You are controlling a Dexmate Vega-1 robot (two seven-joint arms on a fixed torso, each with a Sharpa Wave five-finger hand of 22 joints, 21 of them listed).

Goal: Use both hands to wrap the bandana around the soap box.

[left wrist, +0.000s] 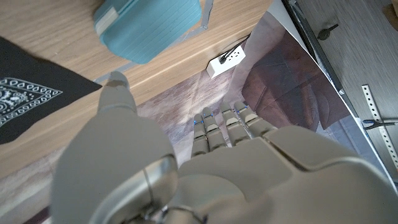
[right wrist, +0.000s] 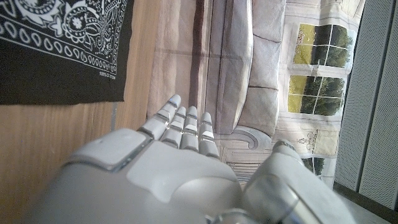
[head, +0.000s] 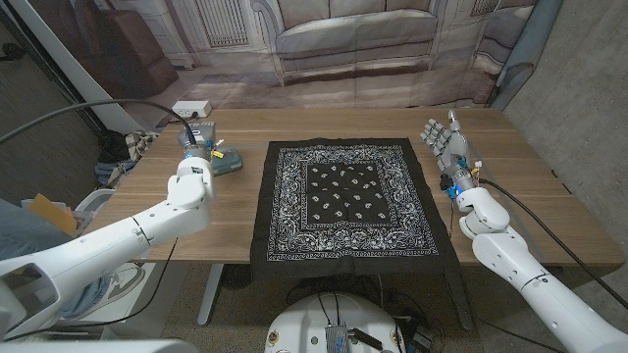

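**Bandana laid out, box waiting to one side**

The bandana [head: 348,201] lies spread flat on the table [head: 530,211], black with a white paisley border, its near edge at the table's front edge; the soap box [head: 224,160], teal, sits just off the cloth's far left corner, apart from it and not yet on it.

The left hand [head: 193,152] stands beside the box; in the left wrist view its fingers [left wrist: 225,127] reach out together and hold nothing, with the box [left wrist: 149,26] ahead of the thumb; whether a fingertip brushes the box is hard to tell from the head view, so I read the hand as empty and loosely spread. The right hand [head: 446,145] stands at the cloth's far right corner, fingers level and apart, gripping nothing; the right wrist view shows its fingers [right wrist: 185,127] clear of the bandana [right wrist: 62,50].

The step in hand looks like fetching the box; the wrap itself has not begun. To do it well, the left hand should take the box across its 2 long sides, lift it clean rather than drag it over the hem, and set it square in the cloth's middle; a dragged box would ruck the fabric. The right hand does best pinning the right edge lightly so the cloth stays flat during placement.
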